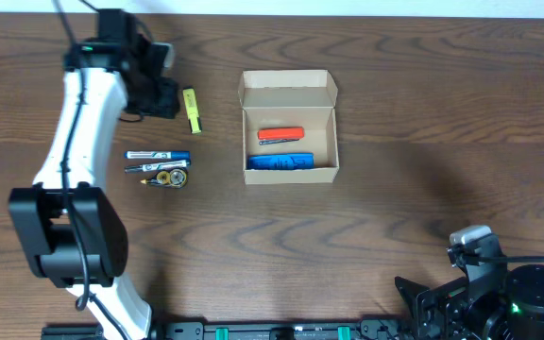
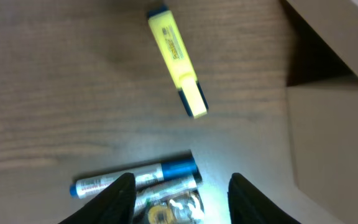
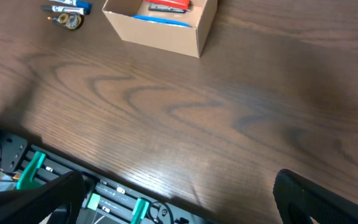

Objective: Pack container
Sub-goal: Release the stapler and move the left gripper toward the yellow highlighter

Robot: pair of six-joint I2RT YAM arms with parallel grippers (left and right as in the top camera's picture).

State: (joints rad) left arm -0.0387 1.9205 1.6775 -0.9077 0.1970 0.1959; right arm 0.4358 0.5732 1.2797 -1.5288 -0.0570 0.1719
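The tan cardboard container [image 1: 289, 170] stands open at the table's middle, its lid flap folded back, with a red item [image 1: 280, 135] and a blue item [image 1: 280, 161] inside. It also shows in the right wrist view [image 3: 166, 34] and at the right edge of the left wrist view [image 2: 334, 143]. A yellow highlighter [image 1: 191, 110] [image 2: 176, 59] lies left of the box. A blue-capped marker [image 1: 157, 155] [image 2: 135, 176], a second pen [image 1: 159, 167] and a small gold-and-clear item [image 1: 168, 178] lie below it. My left gripper [image 1: 163, 94] [image 2: 180, 199] is open and empty above these. My right gripper [image 3: 179, 199] is open and empty at the front right.
A black rail with green clips [image 3: 73, 186] runs along the table's front edge. The right arm's base [image 1: 499, 293] sits at the front right corner.
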